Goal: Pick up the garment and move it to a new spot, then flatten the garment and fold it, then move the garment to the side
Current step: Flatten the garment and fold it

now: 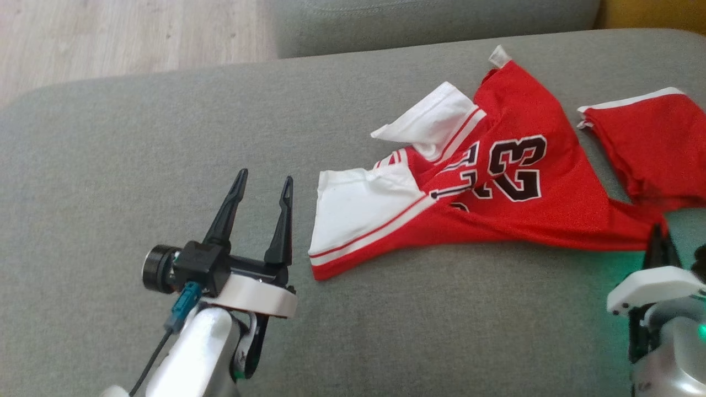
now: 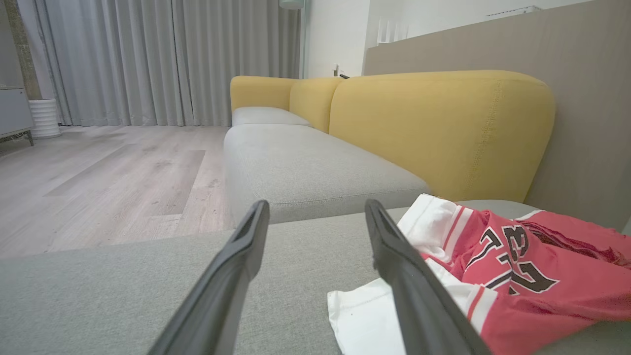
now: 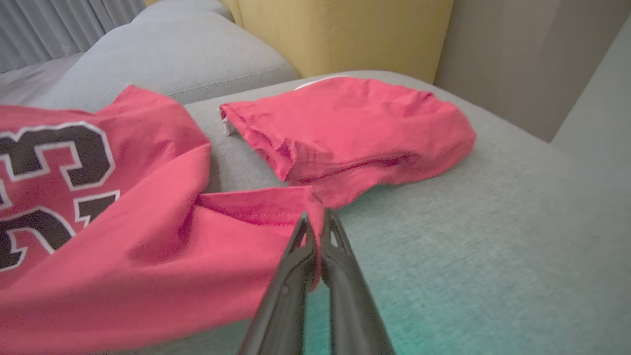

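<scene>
R end effector (image 3: 317, 216) tight on garment (image 3: 148, 246)

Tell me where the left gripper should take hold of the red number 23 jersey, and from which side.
On the jersey, the white panel looks best: grip its lower hem corner, coming in low from the robot's left. That edge lies free on the grey cushion facing the open left gripper, opposite the red corner the right gripper is shut on.

Soft daylight, faint green glow, slight blur.
</scene>
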